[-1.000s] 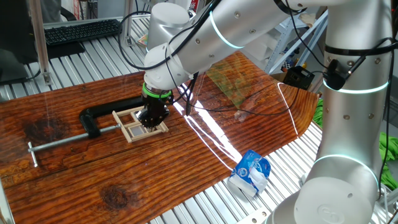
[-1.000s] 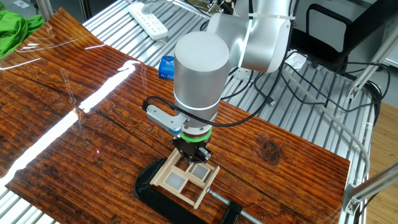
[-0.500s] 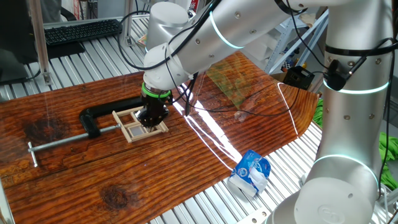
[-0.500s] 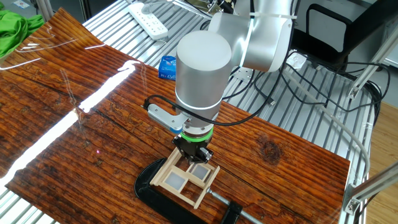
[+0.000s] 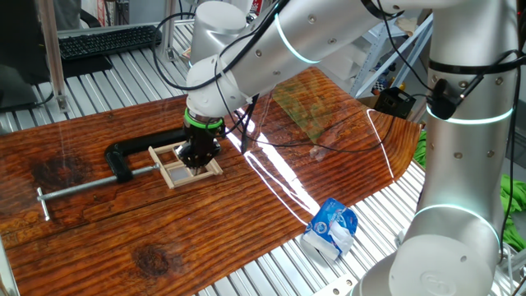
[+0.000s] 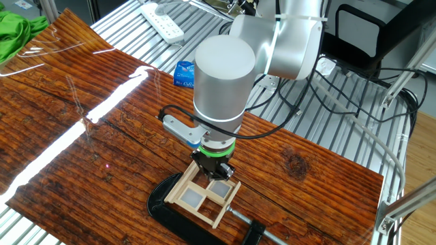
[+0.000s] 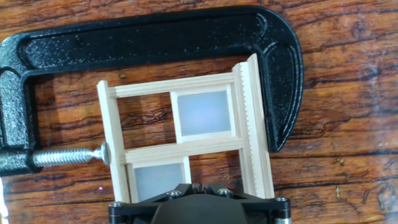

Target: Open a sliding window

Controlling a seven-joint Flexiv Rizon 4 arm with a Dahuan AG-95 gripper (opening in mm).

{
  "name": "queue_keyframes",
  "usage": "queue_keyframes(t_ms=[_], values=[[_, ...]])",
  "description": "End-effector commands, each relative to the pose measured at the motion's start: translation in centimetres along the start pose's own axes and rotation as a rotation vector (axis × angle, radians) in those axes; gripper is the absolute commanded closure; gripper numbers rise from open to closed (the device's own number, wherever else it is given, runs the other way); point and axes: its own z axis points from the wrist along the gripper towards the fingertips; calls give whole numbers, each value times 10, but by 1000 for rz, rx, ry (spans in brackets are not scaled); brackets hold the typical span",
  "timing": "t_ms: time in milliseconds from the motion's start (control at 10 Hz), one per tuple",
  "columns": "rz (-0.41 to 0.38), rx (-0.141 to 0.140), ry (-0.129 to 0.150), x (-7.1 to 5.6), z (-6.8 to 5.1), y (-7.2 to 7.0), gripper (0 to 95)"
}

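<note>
One arm is all we have working here, and it is the largest thing in sight — the silver Flexiv arm [image 5: 345, 33] bends down over the wooden table [image 5: 246, 222], whose dark, glossy grain carries a bright streak of reflected light. Next in size we see the black metal clamp [image 7: 155, 37], a C-shaped frame lying flat on the table with its screw [image 7: 65, 155] pressed against the left side of the sliding window [image 7: 186, 146]. That window lies flat inside the clamp's opening, touching it at both ends; its pale wood frame shows two greyish translucent panels, one upper right and one lower left, with bare table visible through the other panes. The gripper [image 6: 213, 169] stands upright directly over the window's edge farthest from the clamp's spine. Its fingers are closed. Smallest, a blue and white packet [image 5: 330, 228] lies at the table's edge, well apart from the window.
</note>
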Motion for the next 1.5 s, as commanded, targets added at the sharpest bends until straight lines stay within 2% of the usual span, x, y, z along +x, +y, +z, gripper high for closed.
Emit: queue_keyframes(t_ms=[100,500,900,1000,1200,1500], values=[[9,-2,-2,0,1,3,950],[20,-2,-2,1,1,5,950],[12,14,0,-1,-1,7,950],[5,25,0,-2,-3,7,950],[1,34,7,-4,-10,6,950],[-3,30,38,-18,-26,-3,950]])
